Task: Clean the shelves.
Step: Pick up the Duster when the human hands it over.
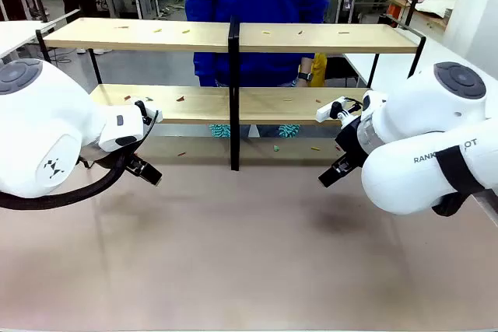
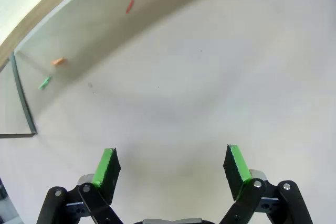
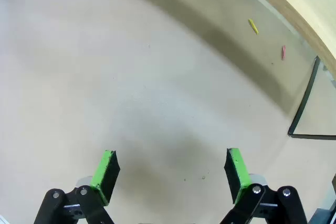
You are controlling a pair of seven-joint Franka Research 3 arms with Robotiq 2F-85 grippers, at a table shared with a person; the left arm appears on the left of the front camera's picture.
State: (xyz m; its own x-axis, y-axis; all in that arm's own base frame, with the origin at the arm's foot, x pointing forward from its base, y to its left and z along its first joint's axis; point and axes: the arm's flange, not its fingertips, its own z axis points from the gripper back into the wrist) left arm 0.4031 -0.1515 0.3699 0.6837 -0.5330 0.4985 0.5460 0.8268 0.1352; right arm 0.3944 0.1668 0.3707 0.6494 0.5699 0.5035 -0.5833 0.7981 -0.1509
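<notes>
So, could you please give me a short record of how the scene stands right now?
Shelves: two wooden boards, black frame, at the far side of the table
Scraps: small coloured bits on both boards and on the table beneath
Left end effector: open, empty, over the table
Right end effector: open, empty, over the table
Person: stands behind the shelves

Front camera looks toward twelve o'clock across the desk (image 1: 233,254) at the shelves (image 1: 156,35); both wrist cameras face down, close over that desk.
</notes>
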